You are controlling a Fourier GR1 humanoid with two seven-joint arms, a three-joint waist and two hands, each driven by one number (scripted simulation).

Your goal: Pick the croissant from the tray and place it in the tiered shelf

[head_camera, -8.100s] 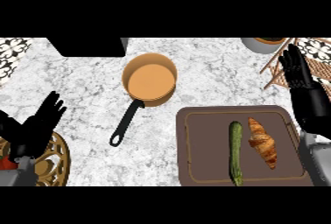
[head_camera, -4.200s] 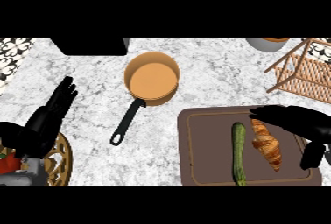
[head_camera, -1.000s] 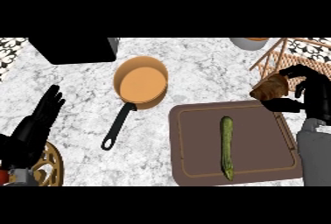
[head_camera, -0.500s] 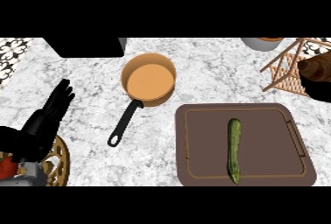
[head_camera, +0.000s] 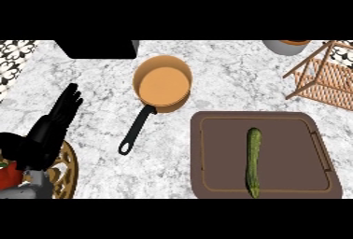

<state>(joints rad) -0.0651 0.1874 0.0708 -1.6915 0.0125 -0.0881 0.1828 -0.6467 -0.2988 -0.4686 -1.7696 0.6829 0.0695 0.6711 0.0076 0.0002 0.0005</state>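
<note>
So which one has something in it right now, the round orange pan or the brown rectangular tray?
The brown rectangular tray: a long green vegetable lies along it. The round orange pan with its black handle holds nothing.

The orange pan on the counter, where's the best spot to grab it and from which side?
Probably its black handle, mid-length. It juts from the pan toward the lower left, clear of the tray, so come down from the left, nearest the left hand.

Tiered shelf (head_camera: pixel 322 87) cropped at right; contents unclear.
</note>
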